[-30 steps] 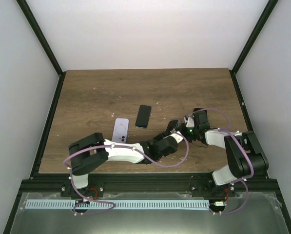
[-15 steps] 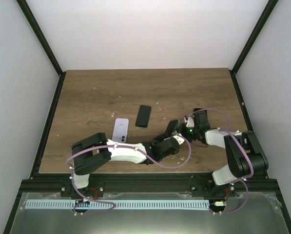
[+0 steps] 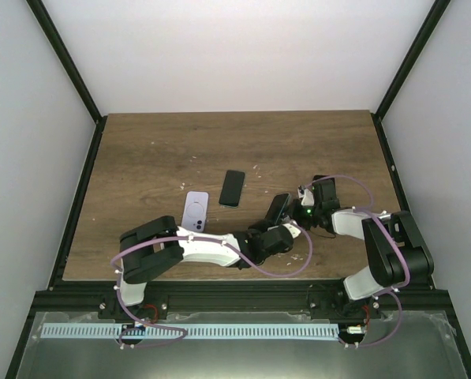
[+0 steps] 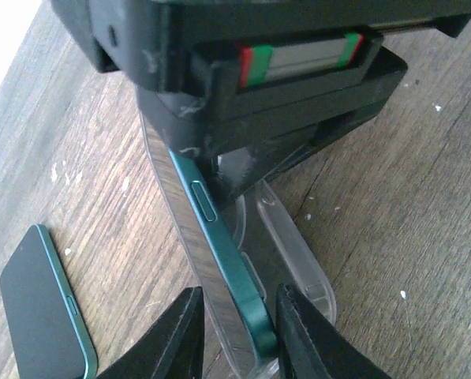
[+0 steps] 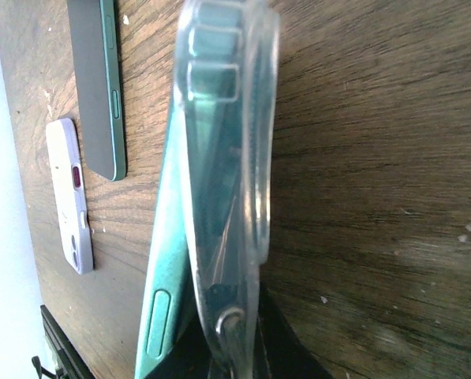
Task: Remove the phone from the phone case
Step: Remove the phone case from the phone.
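Note:
A green phone [image 4: 219,229] stands on edge, partly peeled out of its clear case [image 4: 294,253]. In the top view the phone [image 3: 278,208] sits right of centre between both arms. My left gripper [image 4: 235,332] is closing on the phone's near end, one finger on the screen side and one on the green edge. It is just left of the phone in the top view [image 3: 274,217]. My right gripper [image 5: 231,355] is shut on the clear case [image 5: 227,158], and the phone [image 5: 168,260] leans away from the case to the left. The right gripper [image 3: 300,207] is just right of the phone.
A second dark green phone [image 3: 233,188] lies flat on the wooden table [image 3: 156,150], left of the grippers; it also shows in the wrist views [image 4: 42,308] [image 5: 97,79]. A lilac phone [image 3: 195,211] lies face down beside it [image 5: 69,197]. Black frame rails edge the table.
The left arm's elbow and forearm have shifted a little to the right, and the held phone now stands more tilted. The right arm has not moved.

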`<act>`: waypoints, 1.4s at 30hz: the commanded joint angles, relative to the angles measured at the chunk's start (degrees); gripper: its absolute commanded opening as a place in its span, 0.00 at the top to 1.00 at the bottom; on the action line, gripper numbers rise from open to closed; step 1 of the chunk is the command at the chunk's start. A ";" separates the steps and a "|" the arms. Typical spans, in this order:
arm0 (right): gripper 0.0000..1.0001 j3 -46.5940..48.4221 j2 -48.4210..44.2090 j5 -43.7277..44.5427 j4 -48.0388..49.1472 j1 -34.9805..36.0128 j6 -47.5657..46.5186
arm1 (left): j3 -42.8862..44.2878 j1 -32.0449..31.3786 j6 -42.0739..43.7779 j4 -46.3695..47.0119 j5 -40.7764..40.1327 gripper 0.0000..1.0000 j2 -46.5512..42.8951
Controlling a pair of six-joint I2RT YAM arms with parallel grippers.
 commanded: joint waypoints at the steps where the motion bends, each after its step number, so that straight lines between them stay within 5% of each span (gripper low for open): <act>1: 0.99 -0.38 0.94 3.23 -2.89 -0.95 -2.01 | 1.00 0.95 0.88 -2.67 -4.67 0.78 0.79; 11: 0.99 -0.56 -0.58 6.43 -2.99 -1.05 -2.40 | 1.06 0.86 -1.91 -2.88 -3.11 1.00 -2.57; 32: 0.99 2.33 -7.37 17.07 -6.03 -2.22 -5.32 | -3.57 4.42 -10.90 -4.86 0.55 1.00 -21.84; 42: 0.99 2.37 -11.84 13.64 -6.95 -11.78 -5.15 | -1.59 7.19 -1.97 1.16 -10.16 1.00 -10.20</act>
